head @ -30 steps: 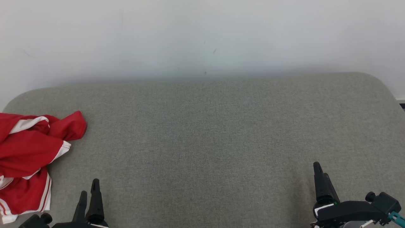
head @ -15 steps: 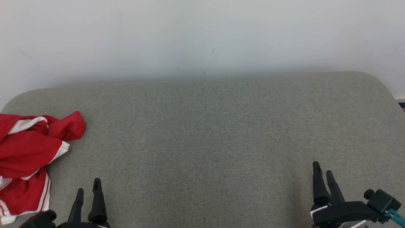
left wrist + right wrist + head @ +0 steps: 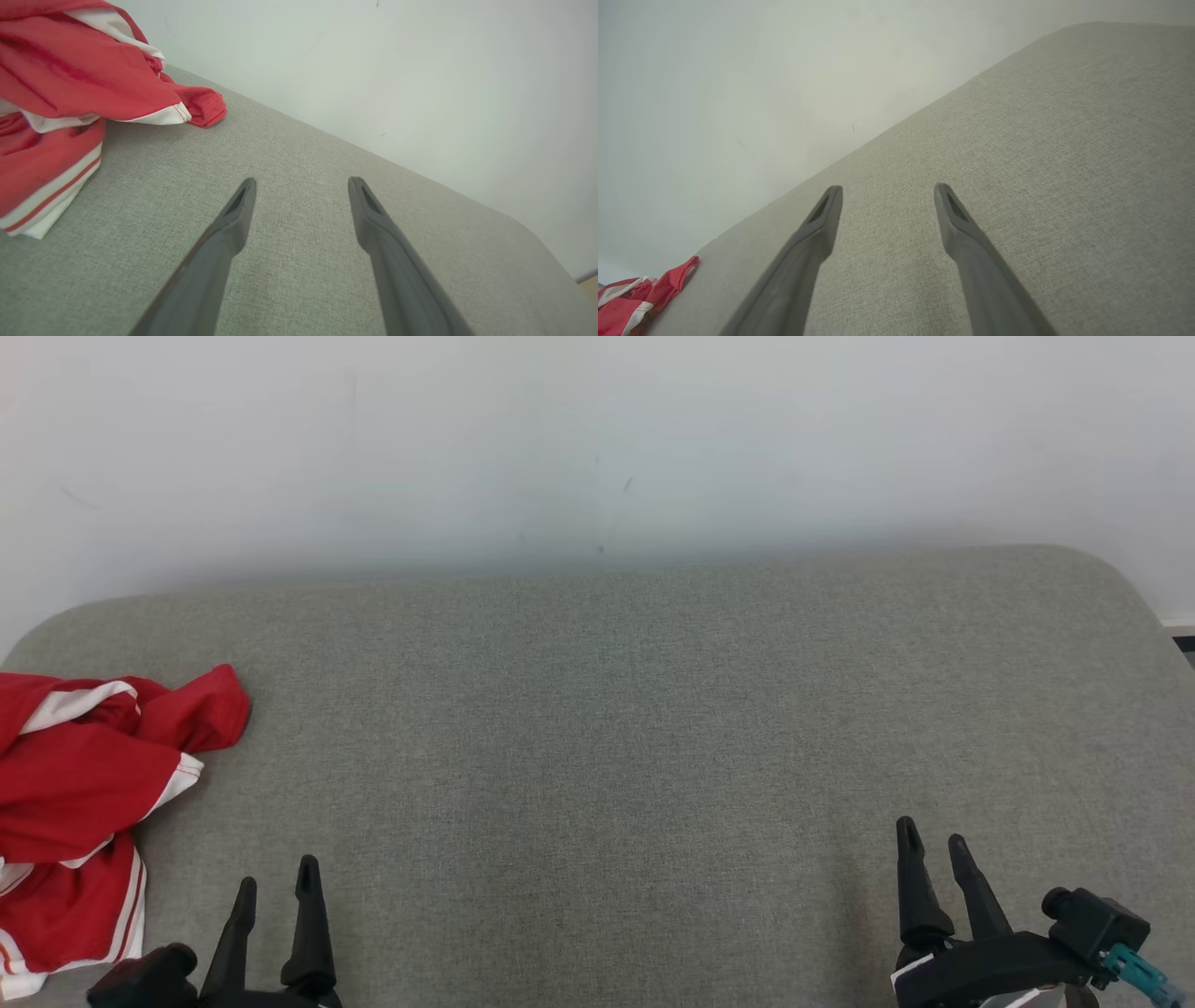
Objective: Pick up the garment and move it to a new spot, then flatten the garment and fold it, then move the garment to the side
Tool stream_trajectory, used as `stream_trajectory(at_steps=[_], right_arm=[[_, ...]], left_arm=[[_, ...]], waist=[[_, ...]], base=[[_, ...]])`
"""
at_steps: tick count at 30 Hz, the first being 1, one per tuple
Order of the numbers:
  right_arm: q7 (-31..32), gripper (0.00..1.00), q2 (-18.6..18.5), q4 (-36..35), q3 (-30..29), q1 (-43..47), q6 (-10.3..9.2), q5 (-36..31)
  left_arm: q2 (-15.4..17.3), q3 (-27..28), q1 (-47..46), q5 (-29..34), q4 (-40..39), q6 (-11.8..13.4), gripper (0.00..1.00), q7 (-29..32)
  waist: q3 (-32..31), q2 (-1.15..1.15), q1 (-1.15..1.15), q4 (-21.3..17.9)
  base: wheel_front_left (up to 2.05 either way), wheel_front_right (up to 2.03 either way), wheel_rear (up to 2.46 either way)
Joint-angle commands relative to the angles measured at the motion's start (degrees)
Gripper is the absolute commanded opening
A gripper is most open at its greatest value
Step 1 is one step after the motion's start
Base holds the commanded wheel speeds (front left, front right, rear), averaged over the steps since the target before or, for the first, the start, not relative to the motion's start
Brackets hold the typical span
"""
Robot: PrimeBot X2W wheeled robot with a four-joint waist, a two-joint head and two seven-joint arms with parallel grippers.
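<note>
Both our claws have edged inward over the last second, the left gripper (image 3: 276,872) sliding right and the right gripper (image 3: 932,831) sliding left. Each one has its two dark fingers spread wide with nothing between them, and they sit low at the near edge of the grey cushion (image 3: 597,728). From our left gripper, the red garment (image 3: 75,784) lies just off to the left. It is a crumpled heap with white stripes, resting on the cushion's left end and apart from the fingertips. From our right gripper, the garment lies well away, across the whole width of the cushion. Behind the cushion stands a pale wall (image 3: 597,448).
</note>
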Motion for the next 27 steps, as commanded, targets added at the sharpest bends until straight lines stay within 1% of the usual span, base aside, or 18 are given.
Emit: stream_trajectory(at_steps=[1,10,27], right_arm=[[-0.7,1.0,-0.5,0.0,0.5,-0.9,0.3,-2.4],[-2.0,1.0,-0.8,1.3,-0.2,-0.8,0.33,-8.4],[-4.1,1.0,-0.8,2.2,-0.2,-0.3,0.4,-16.9]], left_arm=[[0.4,-0.4,0.2,2.5,-0.3,-0.2,1.0,-0.8],[0.4,-0.2,0.8,8.0,0.4,0.0,1.0,-2.1],[0.3,0.5,1.6,16.3,0.7,0.2,1.0,-4.1]], waist=[[0.0,0.0,0.0,-0.1],[-0.2,0.0,0.0,-0.2],[-0.5,0.0,0.0,-0.2]], base=[[0.0,0.0,0.0],[0.0,0.0,0.0],[0.0,0.0,0.0]])
